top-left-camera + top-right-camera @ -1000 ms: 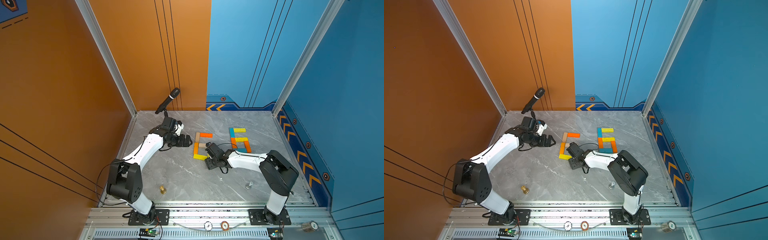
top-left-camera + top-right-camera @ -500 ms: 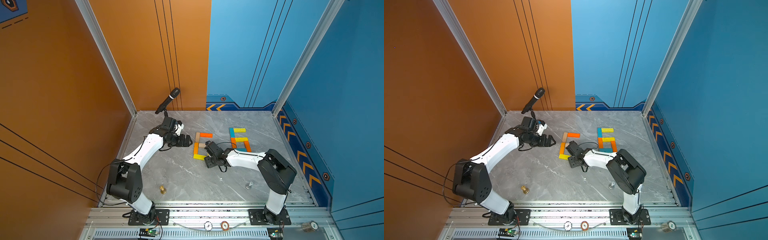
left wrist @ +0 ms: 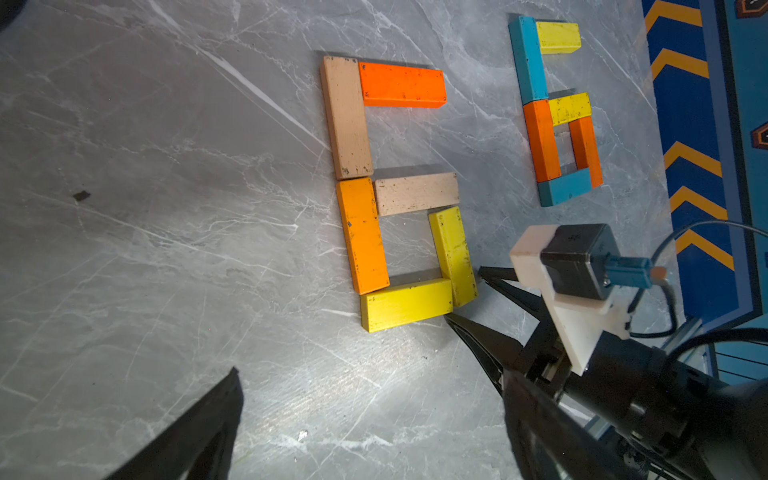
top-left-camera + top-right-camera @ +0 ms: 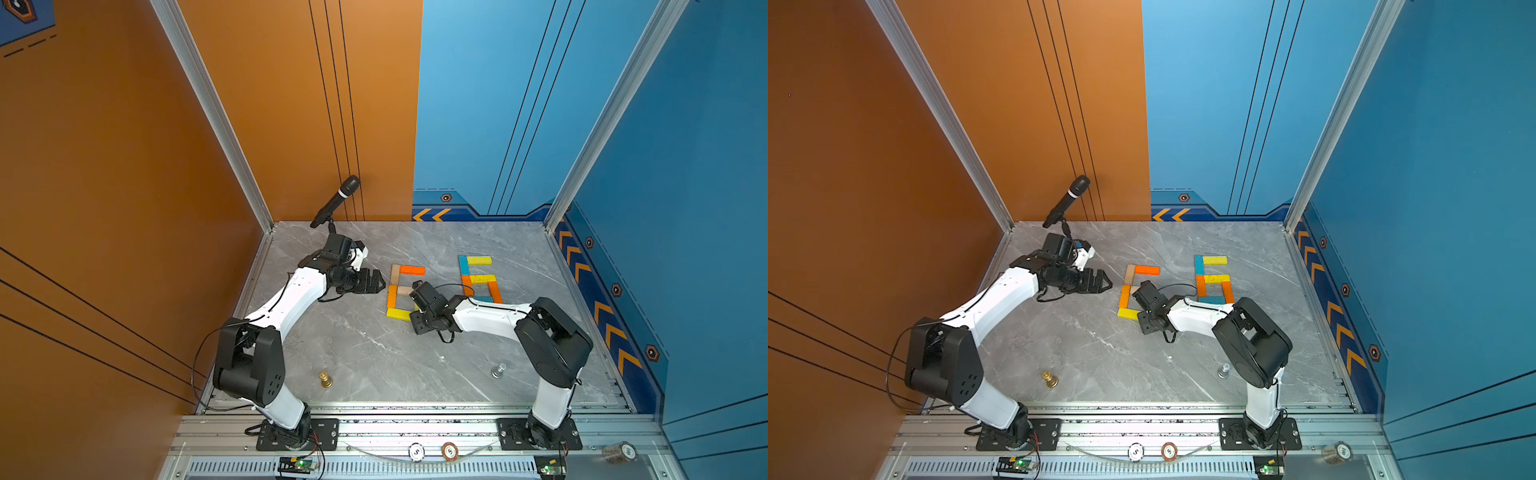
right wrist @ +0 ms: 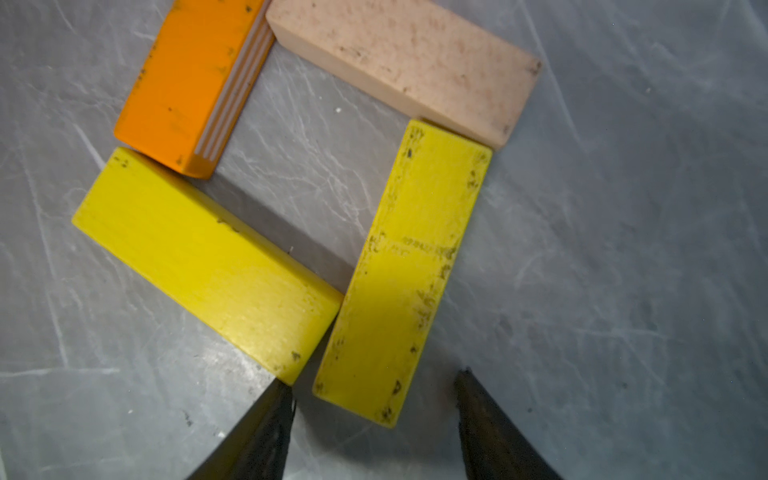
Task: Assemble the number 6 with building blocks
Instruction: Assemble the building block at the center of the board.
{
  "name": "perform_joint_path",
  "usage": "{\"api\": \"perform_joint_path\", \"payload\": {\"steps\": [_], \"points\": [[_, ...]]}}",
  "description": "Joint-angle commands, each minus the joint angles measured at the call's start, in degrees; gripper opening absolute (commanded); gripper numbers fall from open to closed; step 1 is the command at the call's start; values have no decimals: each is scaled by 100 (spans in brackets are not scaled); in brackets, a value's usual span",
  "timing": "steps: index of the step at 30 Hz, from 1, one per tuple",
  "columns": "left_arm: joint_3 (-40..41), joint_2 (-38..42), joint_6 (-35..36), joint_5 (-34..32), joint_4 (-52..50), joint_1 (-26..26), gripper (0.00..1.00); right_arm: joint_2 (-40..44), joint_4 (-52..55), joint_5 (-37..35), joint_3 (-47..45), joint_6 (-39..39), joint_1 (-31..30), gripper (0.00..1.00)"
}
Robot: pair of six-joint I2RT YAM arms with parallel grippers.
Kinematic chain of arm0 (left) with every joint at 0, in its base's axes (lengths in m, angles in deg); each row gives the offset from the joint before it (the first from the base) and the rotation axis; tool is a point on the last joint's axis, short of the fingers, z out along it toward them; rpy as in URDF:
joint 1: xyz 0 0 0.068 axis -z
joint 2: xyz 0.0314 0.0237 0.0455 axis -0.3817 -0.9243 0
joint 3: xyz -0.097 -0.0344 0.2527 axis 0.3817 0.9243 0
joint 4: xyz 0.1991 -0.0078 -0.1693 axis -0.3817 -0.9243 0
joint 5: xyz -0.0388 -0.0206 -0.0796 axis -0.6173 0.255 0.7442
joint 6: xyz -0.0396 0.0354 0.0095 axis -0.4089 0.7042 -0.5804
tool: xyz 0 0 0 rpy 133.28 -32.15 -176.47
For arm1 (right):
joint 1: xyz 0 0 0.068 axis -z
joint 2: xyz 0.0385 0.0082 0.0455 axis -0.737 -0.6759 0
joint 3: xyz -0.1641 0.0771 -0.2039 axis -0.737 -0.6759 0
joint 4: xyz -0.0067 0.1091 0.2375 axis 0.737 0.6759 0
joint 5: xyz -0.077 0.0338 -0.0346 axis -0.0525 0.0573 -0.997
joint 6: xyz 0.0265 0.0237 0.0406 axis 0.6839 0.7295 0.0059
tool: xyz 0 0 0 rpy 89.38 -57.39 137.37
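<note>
Jaws on your right gripper (image 5: 376,388) stand part-way apart, low over the table (image 5: 623,249). The near end of a yellow block (image 5: 405,270) sits between the fingertips (image 5: 274,415). You can see bare table on either side of that end, so nothing is clamped. That yellow block lies flat and slightly slanted, forming the right side of the loop. Its far end touches a pale wood block (image 5: 407,66), and its long side meets a corner of the bottom yellow block (image 5: 208,257). An orange block (image 5: 187,83) makes the loop's left side.

From the left wrist you see the building blocks (image 3: 395,187) laid out as a whole six. A second six (image 3: 555,112) in blue, yellow and orange lies beside it. Your left gripper (image 4: 378,282) hangs wide open near the first six, apart from it. Further out, a gold chess piece (image 4: 325,379) and a silver chess piece (image 4: 498,370) stand towards the table's front, and a microphone (image 4: 336,201) stands at the back corner.
</note>
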Motion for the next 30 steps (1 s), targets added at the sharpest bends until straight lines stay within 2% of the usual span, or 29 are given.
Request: {"api": "perform_joint_path", "payload": {"steps": [1,16,25,30], "points": [[95,52,-32,183,79,-41,98,-116,152,-60,105,100,26,63],[125,115,-14,146,79,-53,98,-100,167,17,163,101,25,64],[126,81,-32,170,78,-39,98,234,255,-22,100,45,47,68],[117,78,-37,185,78,-33,98,685,157,88,-126,20,74,68]]}}
